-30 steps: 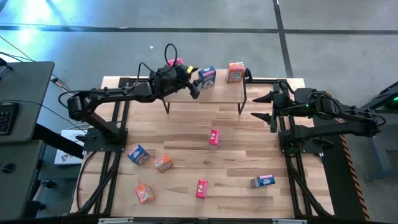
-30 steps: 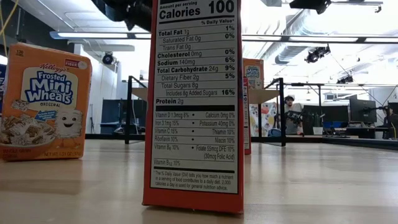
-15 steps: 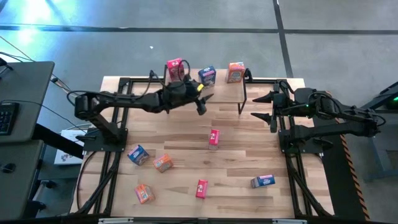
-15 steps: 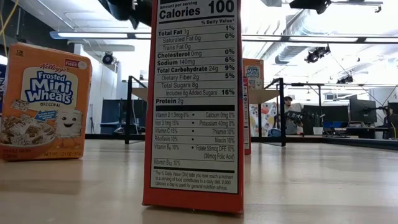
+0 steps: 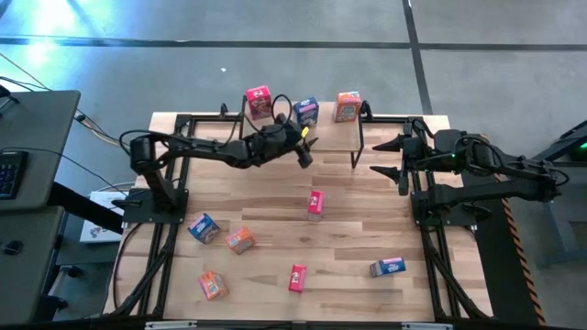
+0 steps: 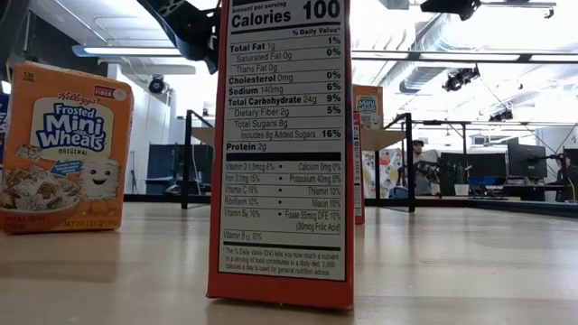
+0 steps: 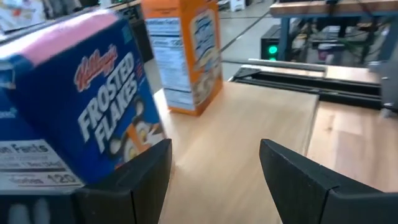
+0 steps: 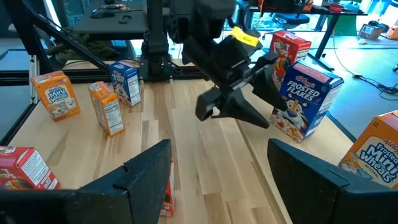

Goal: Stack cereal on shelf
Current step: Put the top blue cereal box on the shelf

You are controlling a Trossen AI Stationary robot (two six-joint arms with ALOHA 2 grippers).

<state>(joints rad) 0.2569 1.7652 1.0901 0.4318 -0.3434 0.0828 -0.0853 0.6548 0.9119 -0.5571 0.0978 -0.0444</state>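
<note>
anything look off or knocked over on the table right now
No, the blue cereal box near the table's front right stands upright, like the others. Three boxes already stand upright on the shelf. Nothing spilled or damaged shows.

My two arms are dark, near-black jointed limbs of slim tubular links and blocky joint housings, each rooted on a black frame at the table's side. A thin black cable loops up from the wrist of my left arm (image 5: 206,149). A small yellow tag sits on the black left gripper (image 5: 305,153), whose matte fingers (image 7: 134,183) are broad, angular wedges tapering to blunt tips. My right arm (image 5: 495,165) is bulkier at its base, and my black right gripper (image 5: 390,156) has the same wedge-shaped fingers (image 8: 146,174).
</note>
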